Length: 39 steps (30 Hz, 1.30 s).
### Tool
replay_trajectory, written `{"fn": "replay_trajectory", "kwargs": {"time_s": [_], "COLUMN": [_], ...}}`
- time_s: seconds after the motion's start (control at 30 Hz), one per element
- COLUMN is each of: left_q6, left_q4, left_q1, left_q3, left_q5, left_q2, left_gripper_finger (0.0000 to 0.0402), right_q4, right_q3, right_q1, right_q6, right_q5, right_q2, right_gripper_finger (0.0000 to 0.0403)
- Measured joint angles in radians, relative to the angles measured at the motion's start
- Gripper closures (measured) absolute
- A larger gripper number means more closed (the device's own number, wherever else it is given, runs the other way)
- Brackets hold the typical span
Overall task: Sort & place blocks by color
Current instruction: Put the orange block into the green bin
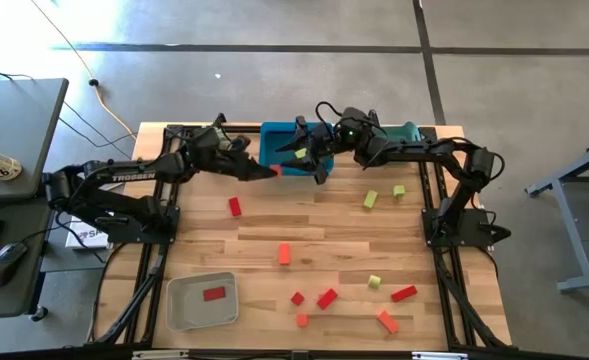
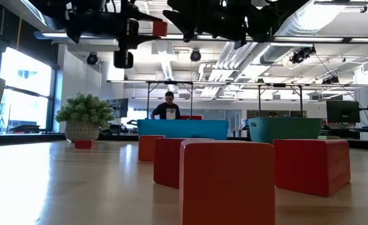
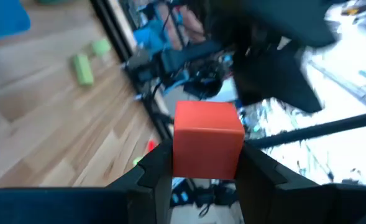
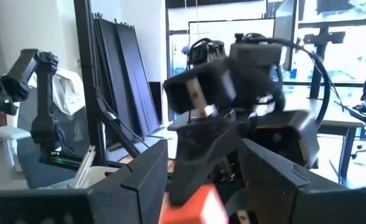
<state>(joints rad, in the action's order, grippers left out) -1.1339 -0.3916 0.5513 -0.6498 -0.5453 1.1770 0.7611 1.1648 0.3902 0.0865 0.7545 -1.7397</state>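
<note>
While the left hand [image 3: 201, 168] clamps a red block [image 3: 207, 140], the open right hand [image 1: 309, 160] crowds it.

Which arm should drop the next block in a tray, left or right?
Left, probably. The left end effector is shut on a red block and hovers beside the blue tray. The right end effector is there too, but appears empty.

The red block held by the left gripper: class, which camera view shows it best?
The left wrist view: the red block fills the centre, clamped in the left gripper. The high view shows it only as a speck, the low view a sliver overhead, the right wrist view one corner.
</note>
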Motion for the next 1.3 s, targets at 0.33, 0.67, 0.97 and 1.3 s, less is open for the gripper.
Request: {"fn": "replay_trajectory", "kwargs": {"time_s": [0.33,0.67,0.97,1.3], "left_q6": [-0.079,-0.138,-0.198,-0.198], "left_q4": [-0.093,-0.125,-0.14,-0.135], "left_q1": [0.068,0.085,0.075,0.075], "left_q3": [0.0,0.0,0.0,0.0], "left_q5": [0.0,0.0,0.05,0.06], "left_q2": [0.001,0.001,0.001,0.005], "left_gripper_finger": [0.0289,0.0289,0.0289,0.0289], "right_q4": [-0.1,-0.131,-0.138,-0.137], "right_q3": [0.0,0.0,0.0,0.0], "right_q1": [0.01,0.01,0.009,-0.019], "right_q6": [-0.083,-0.187,-0.226,-0.226], "right_q5": [-0.023,-0.076,-0.113,-0.197], "right_q2": [0.0,0.0,0.0,0.0], "right_gripper_finger": [0.0217,0.0217,0.0217,0.0217]}}
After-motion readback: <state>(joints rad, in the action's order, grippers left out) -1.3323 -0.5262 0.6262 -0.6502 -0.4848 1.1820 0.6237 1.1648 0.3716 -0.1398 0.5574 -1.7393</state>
